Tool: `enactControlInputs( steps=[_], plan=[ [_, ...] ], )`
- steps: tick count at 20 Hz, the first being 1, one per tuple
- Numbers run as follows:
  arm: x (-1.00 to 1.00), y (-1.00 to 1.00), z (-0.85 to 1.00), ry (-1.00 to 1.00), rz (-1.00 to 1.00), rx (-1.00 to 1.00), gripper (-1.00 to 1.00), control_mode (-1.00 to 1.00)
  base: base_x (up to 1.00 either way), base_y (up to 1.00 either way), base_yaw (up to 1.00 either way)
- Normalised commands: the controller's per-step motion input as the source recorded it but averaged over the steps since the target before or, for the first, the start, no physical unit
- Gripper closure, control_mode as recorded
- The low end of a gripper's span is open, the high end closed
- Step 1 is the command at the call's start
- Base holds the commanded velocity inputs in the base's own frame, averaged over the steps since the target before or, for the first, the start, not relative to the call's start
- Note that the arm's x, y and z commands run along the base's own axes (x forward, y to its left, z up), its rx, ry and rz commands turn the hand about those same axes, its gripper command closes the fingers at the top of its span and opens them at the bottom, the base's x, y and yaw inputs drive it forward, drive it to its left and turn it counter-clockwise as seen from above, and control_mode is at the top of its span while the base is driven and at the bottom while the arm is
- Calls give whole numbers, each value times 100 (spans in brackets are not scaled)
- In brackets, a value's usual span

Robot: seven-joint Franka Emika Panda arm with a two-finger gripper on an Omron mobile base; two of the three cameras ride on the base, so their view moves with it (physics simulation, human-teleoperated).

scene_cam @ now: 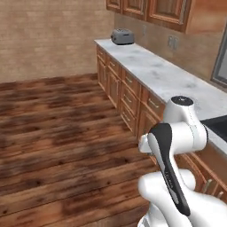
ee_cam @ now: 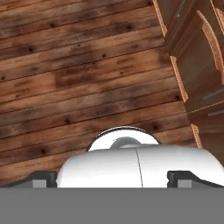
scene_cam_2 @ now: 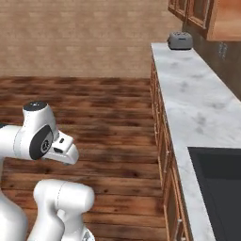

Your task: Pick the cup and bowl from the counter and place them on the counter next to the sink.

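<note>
- Nearest, the white arm is folding up close in the left base view, its dark-banded upper link crossing in front of the lower cabinet fronts.
- The gripper is pointing down at the wooden floor in the hand view; its two dark fingertips are standing wide apart at the bottom corners, holding nothing.
- The floor is lying bare and broad to the arm's left, running to the brick wall.
- The counter is stretching along the right, its front edge running straight back to the corner, where a grey toaster is sitting near the far end.
- Between the toaster and the near end the marble is lying free.
- A black recessed panel is getting cut off by the frame at the near end of the counter; I cannot tell whether it is the sink or a cooktop.
- Upper cabinets are hanging above the counter, cropped by the top edge.
- A wall outlet is showing blurred behind the counter.
</note>
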Motion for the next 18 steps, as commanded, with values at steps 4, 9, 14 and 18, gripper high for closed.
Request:
enactControlInputs(
  steps=[4, 9, 14, 18],
  plan=[
    [0, 0, 0, 0, 0, 0, -100, 100, 0, -29, 66],
    [0, 0, 0, 0, 0, 0, -100, 100, 0, -33, 65],
    [0, 0, 0, 0, 0, 0, -100, 100, 0, -32, 64],
    [0, 0, 0, 0, 0, 0, -100, 100, 0, -19, 63]
  ],
)
